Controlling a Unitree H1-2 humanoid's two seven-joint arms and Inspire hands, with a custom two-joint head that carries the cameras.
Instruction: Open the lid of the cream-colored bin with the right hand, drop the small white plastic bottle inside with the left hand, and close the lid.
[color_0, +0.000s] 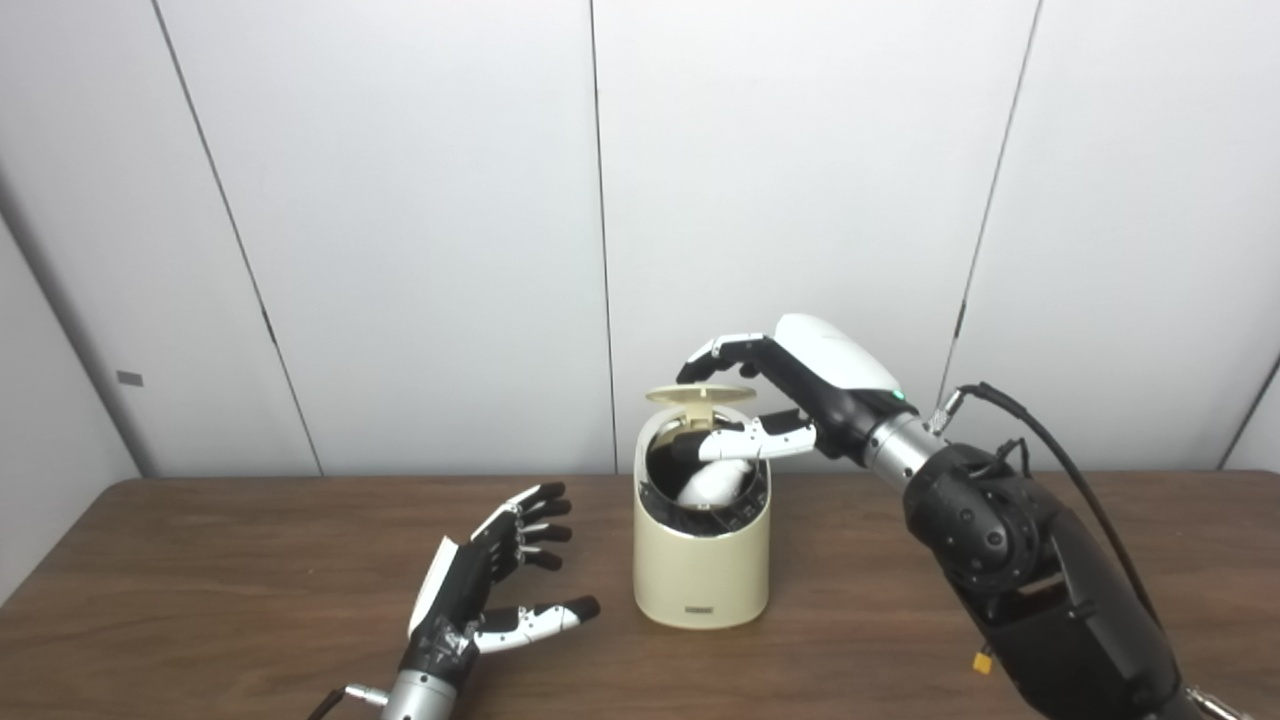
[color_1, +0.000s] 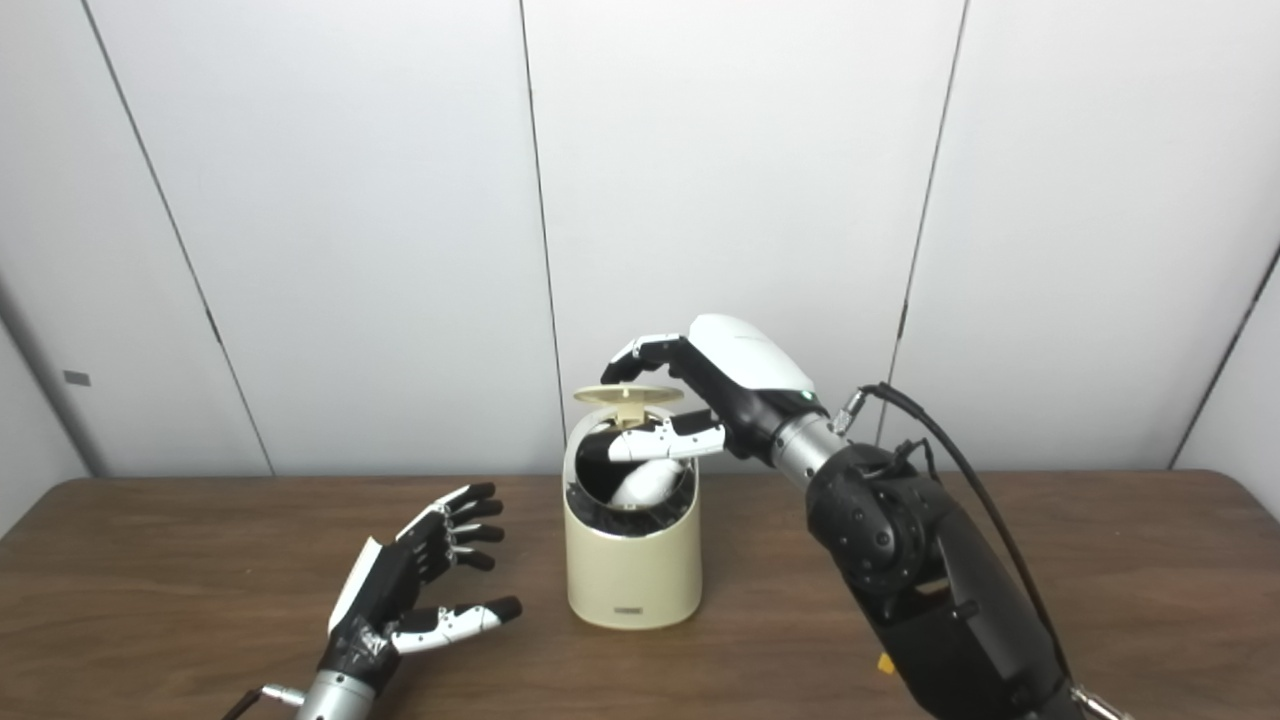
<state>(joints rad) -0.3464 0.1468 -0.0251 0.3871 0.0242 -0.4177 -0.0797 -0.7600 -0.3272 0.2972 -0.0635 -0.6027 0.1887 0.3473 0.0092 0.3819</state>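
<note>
The cream-colored bin (color_0: 700, 570) stands upright in the middle of the brown table (color_0: 250, 580). Its round lid (color_0: 700, 393) is raised, nearly level, above the open mouth. My right hand (color_0: 800, 385) reaches in from the right, its fingers curled over the lid's top and its thumb stretched across the opening under the lid. The small white plastic bottle (color_0: 715, 483) lies inside the bin, partly hidden by the thumb and the rim. Left of the bin, low over the table, my left hand (color_0: 480, 580) is open and holds nothing, its fingers spread.
White wall panels stand close behind the table's far edge. A black cable (color_0: 1060, 450) loops off my right forearm. Bare tabletop lies on both sides of the bin.
</note>
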